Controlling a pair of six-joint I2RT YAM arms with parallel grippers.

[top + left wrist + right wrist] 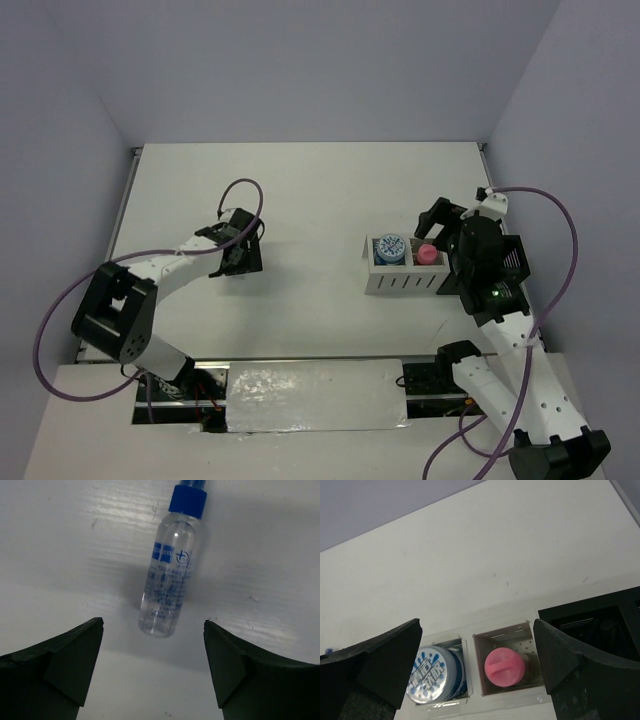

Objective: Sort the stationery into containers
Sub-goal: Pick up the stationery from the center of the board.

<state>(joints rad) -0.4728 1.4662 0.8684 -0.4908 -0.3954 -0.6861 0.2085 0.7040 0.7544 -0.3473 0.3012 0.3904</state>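
Note:
A tiny clear bottle (167,585) with a blue cap lies on the white table, its base just ahead of my left gripper (153,652), which stands open around nothing. In the top view the left gripper (240,260) hides the bottle. The white slatted organizer (400,283) holds the dotted-lid tin (389,247) in its left compartment and the pink tube (427,254) in its right one. My right gripper (443,250) hovers open above that organizer (470,707); tin (432,675) and pink tube (505,666) show between its fingers, untouched.
The black mesh box (600,625) stands against the organizer's right side, largely covered by the right arm (495,300) in the top view. Grey walls close in the table (320,190) at the back and sides. A foil-like strip (315,395) lies along the near edge.

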